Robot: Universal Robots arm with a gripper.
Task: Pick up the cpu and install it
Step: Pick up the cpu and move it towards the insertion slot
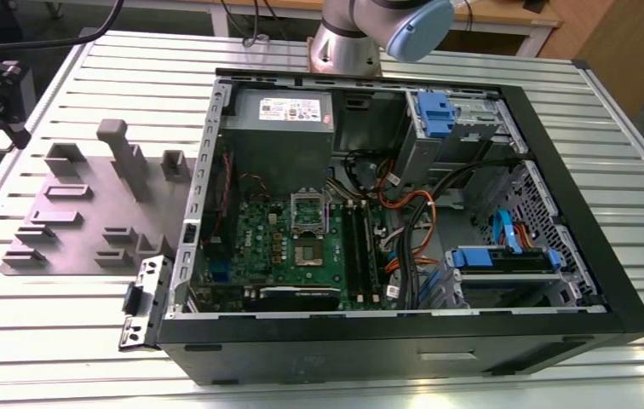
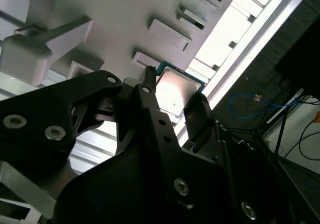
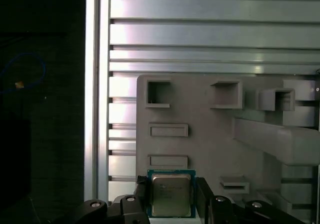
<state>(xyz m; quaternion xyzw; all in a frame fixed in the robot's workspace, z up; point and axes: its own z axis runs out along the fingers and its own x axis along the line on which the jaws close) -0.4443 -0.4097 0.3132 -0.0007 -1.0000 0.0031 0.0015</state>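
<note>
The cpu [image 3: 171, 195] is a small square chip with a pale silver top and a green rim. It sits between the two black fingers [image 3: 141, 190] of my gripper [image 3: 170, 186], one finger against each side. In the second wrist view the cpu [image 2: 176, 93] again lies in the gripper [image 2: 174, 89], just beyond the edge of the grey fixture plate [image 2: 125, 14]. In the exterior view the green motherboard [image 1: 282, 256] lies inside the open computer case [image 1: 413, 341], with a silver bracket frame [image 1: 308, 211] near its middle.
The grey fixture plate [image 1: 72, 221] with upright blocks and recessed slots lies on the slatted metal table [image 1: 94, 341], at the exterior view's left of the case. Cables, blue drive brackets and a power supply [image 1: 282, 115] crowd the case. The arm's base [image 1: 345, 47] stands behind it.
</note>
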